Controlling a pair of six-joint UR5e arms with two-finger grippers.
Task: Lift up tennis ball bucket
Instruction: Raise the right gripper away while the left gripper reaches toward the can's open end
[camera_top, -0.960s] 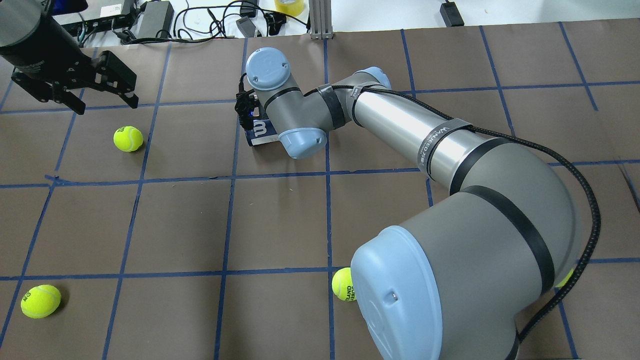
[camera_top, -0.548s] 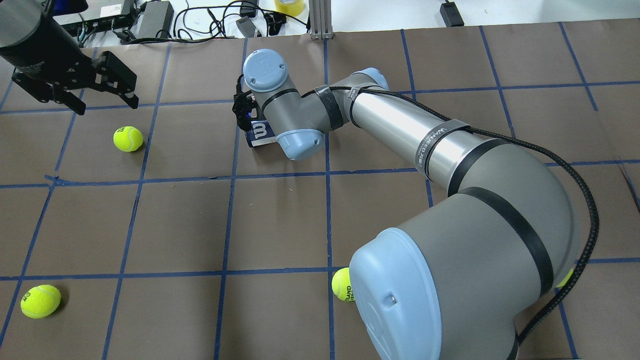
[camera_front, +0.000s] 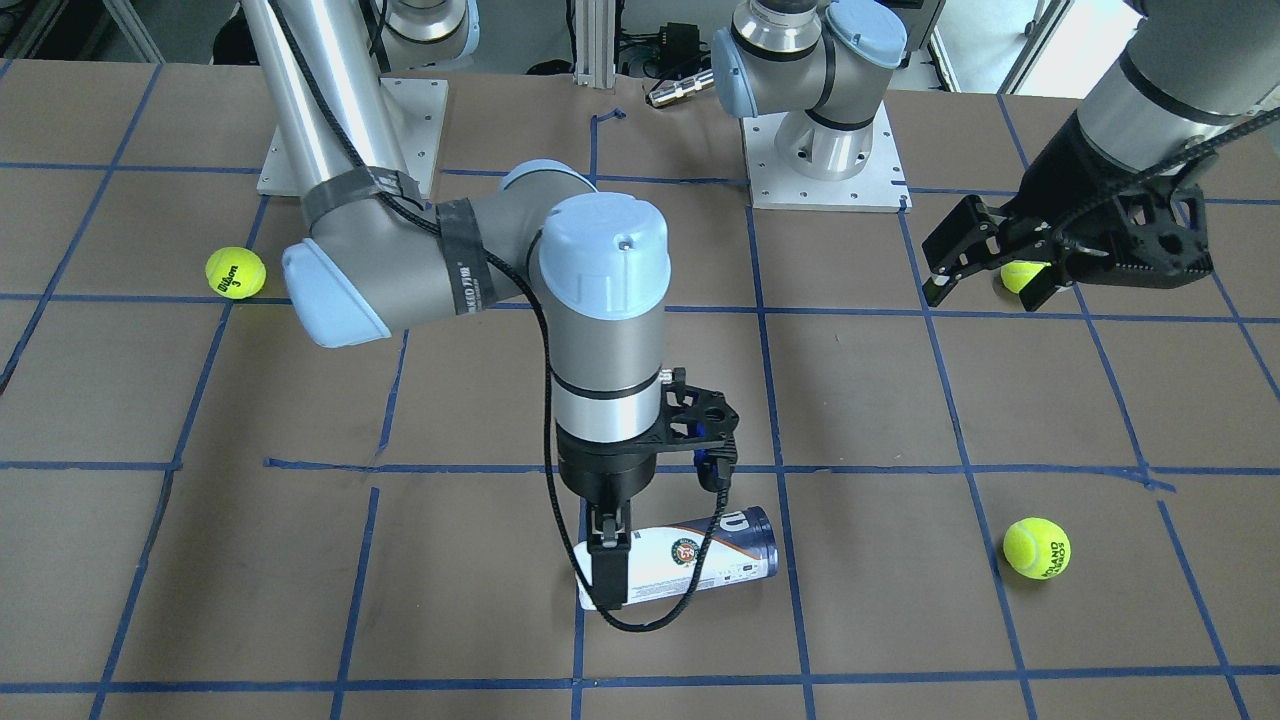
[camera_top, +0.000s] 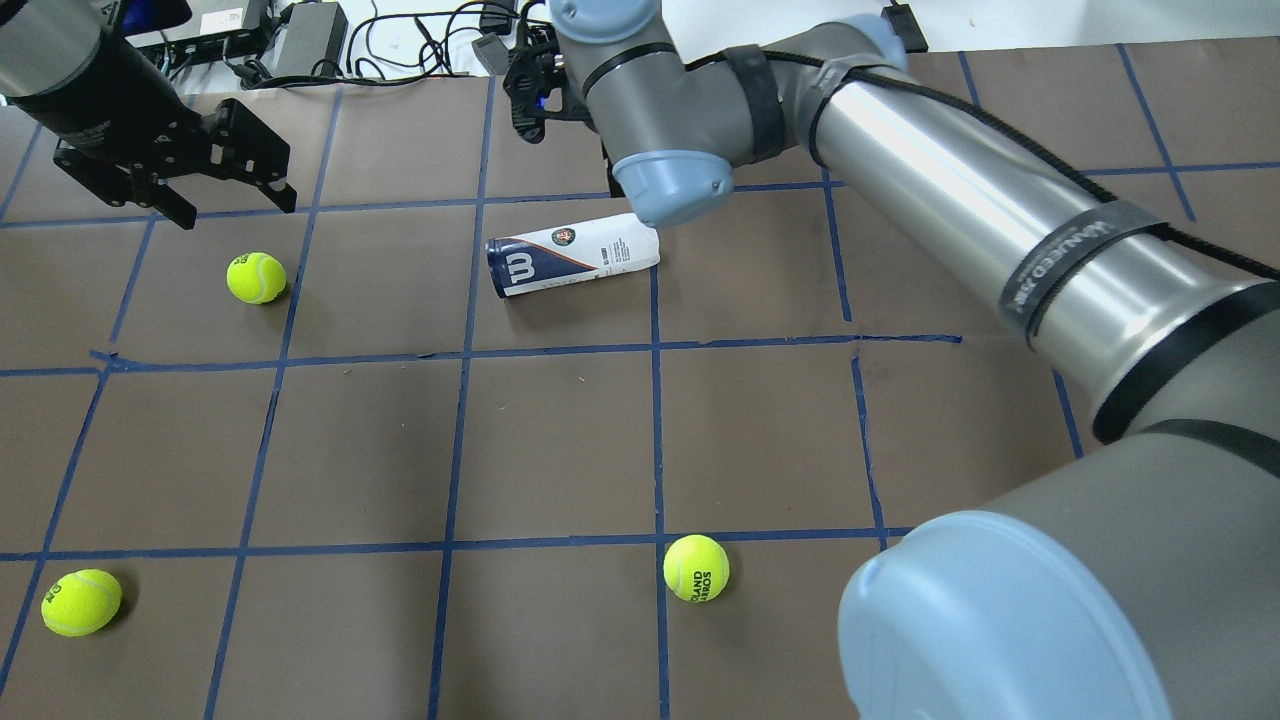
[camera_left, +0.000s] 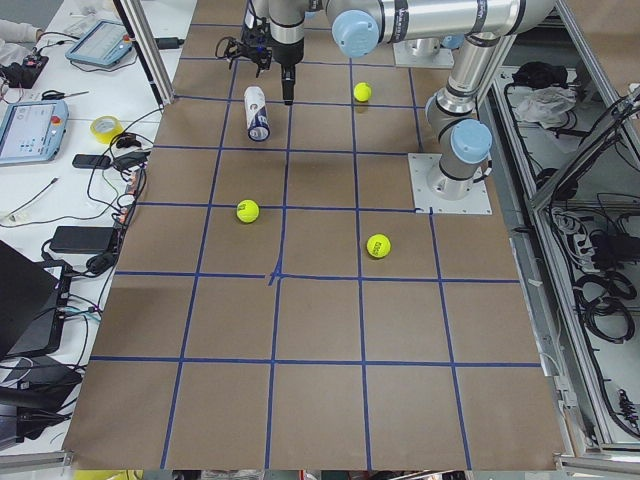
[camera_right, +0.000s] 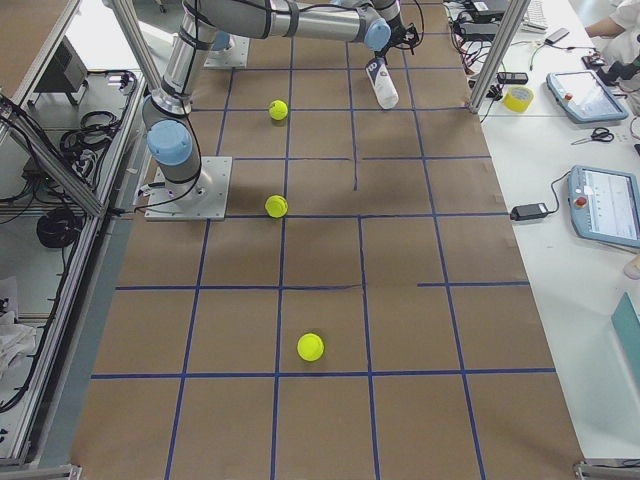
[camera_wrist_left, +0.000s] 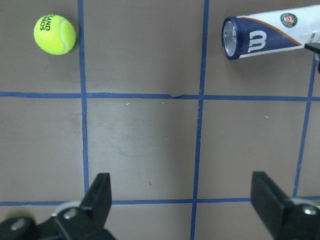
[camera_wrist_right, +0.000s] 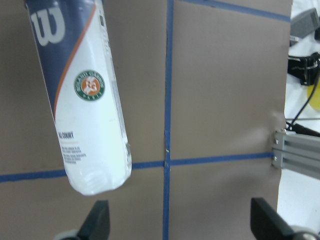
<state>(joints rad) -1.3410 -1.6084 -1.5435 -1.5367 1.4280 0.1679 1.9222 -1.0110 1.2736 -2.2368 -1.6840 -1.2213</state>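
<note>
We see the tennis ball bucket (camera_top: 572, 255) lying on its side on the table (camera_top: 560, 440). In the overhead view its navy end points to 9 o'clock and its white end to 3. The right gripper (camera_wrist_right: 180, 220) hangs by the white end, fingers spread wide, holding nothing. The left gripper (camera_wrist_left: 182, 195), likewise spread and empty, hovers well apart toward the bucket's 9 o'clock, near a tennis ball (camera_top: 256, 277).

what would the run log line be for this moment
tennis ball can: on its side on table, not lifted | right gripper: open, at its white end, no grasp | left gripper: open, away from can
</note>
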